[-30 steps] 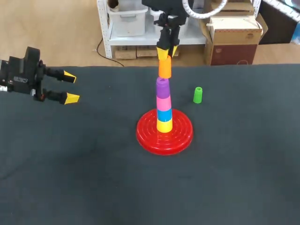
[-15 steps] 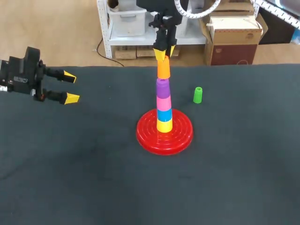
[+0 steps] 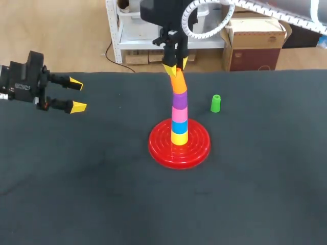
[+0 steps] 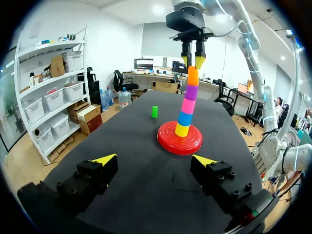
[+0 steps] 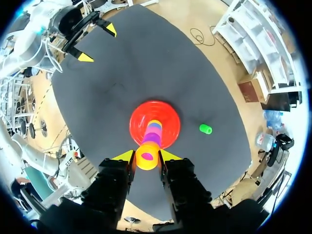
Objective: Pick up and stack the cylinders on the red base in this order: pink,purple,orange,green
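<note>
1. Jaws of the right gripper clamp the orange cylinder atop the stack on the red base; left gripper jaws stand apart near the table's left edge.
2. Open table surrounds the base; the green cylinder stands upright toward the far edge.
3. The orange cylinder's long axis tilts, top toward the left edge; the stack below stands upright.

Head view from above-behind, right wrist straight down; all share red base.

Blk blocky left gripper & right gripper, screw heads, yellow wedge tips, white ribbed cable loop
</note>
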You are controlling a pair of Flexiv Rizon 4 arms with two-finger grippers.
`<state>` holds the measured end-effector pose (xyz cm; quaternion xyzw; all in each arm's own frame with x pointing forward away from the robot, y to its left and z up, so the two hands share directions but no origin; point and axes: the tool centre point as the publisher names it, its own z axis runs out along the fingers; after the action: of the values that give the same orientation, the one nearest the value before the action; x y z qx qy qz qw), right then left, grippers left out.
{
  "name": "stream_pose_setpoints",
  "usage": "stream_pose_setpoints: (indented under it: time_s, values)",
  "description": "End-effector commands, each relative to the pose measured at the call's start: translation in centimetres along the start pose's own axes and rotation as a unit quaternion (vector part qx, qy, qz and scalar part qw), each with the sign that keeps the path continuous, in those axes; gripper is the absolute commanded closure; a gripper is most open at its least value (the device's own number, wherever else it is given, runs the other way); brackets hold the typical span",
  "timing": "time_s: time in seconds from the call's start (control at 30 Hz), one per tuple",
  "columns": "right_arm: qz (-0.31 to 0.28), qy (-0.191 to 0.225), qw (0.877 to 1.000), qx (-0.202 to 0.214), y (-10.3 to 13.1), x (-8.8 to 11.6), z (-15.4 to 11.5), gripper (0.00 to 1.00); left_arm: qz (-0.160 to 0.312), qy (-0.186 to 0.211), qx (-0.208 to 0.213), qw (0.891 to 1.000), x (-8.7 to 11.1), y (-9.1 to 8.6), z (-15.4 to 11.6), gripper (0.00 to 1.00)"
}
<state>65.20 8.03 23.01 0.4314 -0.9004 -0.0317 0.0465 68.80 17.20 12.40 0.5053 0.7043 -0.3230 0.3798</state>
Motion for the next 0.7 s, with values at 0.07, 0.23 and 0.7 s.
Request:
stream_pose_setpoints:
  time_s: [0.07,0.23,0.7]
  values:
    - [0.026,-0.079,0.996,0.033,0.2,1.7,1.5,1.0,0.002,-0.002,-0.002,1.0,0.2,-0.1,0.0,0.0]
    - [0.044,-0.127,0.989,0.058,0.1,1.8,1.8,1.0,0.002,-0.002,-0.002,1.0,0.2,-0.1,0.0,0.0]
    - [0.053,-0.254,0.961,0.091,-1.0,0.3,1.4,1.0,0.002,-0.002,-0.002,1.0,0.2,-0.1,0.0,0.0]
